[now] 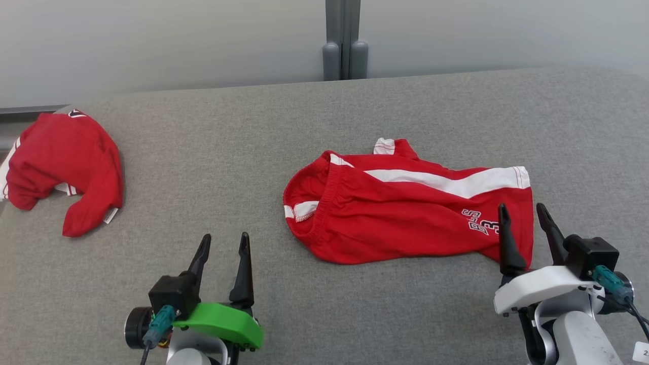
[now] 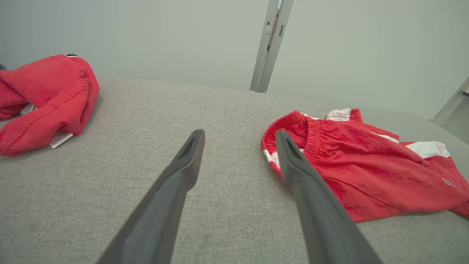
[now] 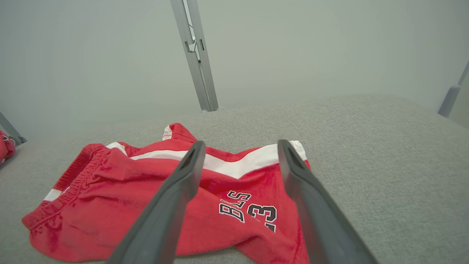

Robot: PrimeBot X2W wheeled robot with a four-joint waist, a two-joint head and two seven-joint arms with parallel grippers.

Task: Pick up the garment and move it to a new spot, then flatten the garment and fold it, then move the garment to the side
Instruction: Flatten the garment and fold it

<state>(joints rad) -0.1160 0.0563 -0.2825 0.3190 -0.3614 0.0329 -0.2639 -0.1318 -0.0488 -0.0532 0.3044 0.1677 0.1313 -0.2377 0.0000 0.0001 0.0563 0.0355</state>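
The garment (image 1: 395, 223) is a pair of red shorts with a white side stripe and black-and-white print, lying crumpled on the grey fabric table (image 1: 213, 147) right of centre. My right gripper (image 1: 521, 206) stands open at the shorts' near right corner, its fingers over the printed hem with nothing between them. The right wrist view has the garment (image 3: 121, 198) spread beneath and left of the open right gripper (image 3: 242, 142). My left gripper (image 1: 225, 236) is open over bare table, near and left of the waistband. In the left wrist view the left gripper (image 2: 239, 132) points just left of the garment (image 2: 366, 172).
A second red garment (image 1: 66, 157) lies bunched at the table's far left edge, also seen as the second red garment (image 2: 47, 91) in the left wrist view. A grey metal post (image 1: 345, 40) stands against the pale wall behind the table. Bare grey surface lies between the two garments.
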